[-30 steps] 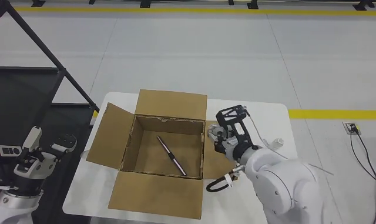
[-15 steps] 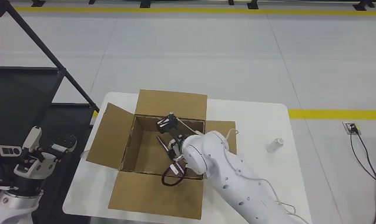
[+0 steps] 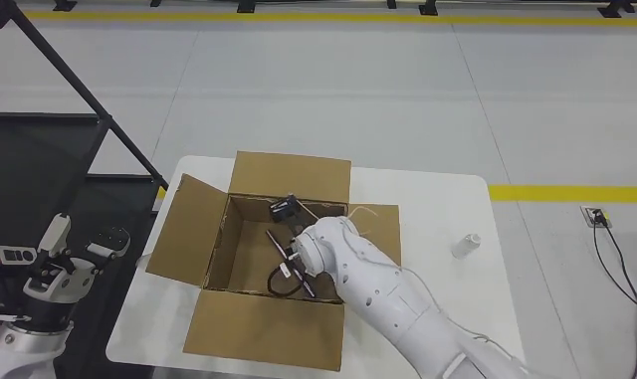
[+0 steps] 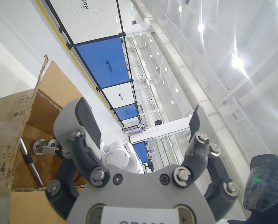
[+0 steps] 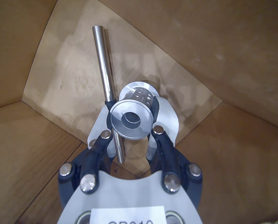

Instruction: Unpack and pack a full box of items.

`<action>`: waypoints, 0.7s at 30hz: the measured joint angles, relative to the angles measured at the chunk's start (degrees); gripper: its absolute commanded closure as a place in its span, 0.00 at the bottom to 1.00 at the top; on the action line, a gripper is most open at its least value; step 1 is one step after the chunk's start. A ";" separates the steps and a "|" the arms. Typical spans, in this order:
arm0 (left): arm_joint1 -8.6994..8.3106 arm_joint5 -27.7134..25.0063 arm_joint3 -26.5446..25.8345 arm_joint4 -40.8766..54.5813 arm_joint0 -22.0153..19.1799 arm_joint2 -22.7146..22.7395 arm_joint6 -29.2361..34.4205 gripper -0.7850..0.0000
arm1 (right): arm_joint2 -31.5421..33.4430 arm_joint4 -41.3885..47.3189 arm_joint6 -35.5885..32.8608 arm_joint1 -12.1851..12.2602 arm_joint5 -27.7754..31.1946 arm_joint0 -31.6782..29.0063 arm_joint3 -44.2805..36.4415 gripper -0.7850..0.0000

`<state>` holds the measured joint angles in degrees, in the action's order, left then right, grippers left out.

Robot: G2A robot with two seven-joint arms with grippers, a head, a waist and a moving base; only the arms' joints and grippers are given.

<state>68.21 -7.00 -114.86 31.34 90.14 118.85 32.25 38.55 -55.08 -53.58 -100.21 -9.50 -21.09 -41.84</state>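
Note:
An open cardboard box [image 3: 289, 173] stands on the white table [image 3: 438, 205]. A steel rod [image 5: 103, 66] lies slantwise on the box floor [image 5: 66, 75]; its near end also shows in the top view [image 3: 272, 240]. My right gripper [image 5: 132, 108] is down inside the box, starting to open around a flanged metal spool [image 5: 130, 118] near the floor, close beside the rod. The left wrist view shows the same spool [image 4: 41, 145] and rod [image 4: 30, 162] inside the box. My left gripper [image 4: 139, 115] is open and empty, pointing upward off the table's left side [image 3: 82, 244].
A small white bottle [image 3: 465, 244] stands on the table to the right of the box. The box flaps are folded outward on all sides. A black frame [image 3: 109, 130] rises at the left, near the left arm.
The right arm swung left from beside the box's right flap and went down into the box. The left arm has kept still.

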 measured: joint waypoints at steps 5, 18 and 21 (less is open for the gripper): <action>0.00 0.00 0.00 0.00 0.00 0.00 0.00 0.00 | -0.47 1.51 1.22 -1.67 0.71 1.88 4.28 0.56; 0.00 0.00 0.00 0.00 0.00 0.00 0.00 0.00 | 0.43 -0.11 0.46 -2.30 0.25 2.19 1.70 0.44; 0.00 0.00 0.00 0.00 0.00 0.00 0.00 0.00 | 1.24 -1.82 -1.16 -1.55 -0.61 0.84 -3.44 0.27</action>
<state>68.21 -7.00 -114.86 31.34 90.14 118.85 32.25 39.79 -56.90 -54.74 -101.76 -10.11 -20.25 -45.28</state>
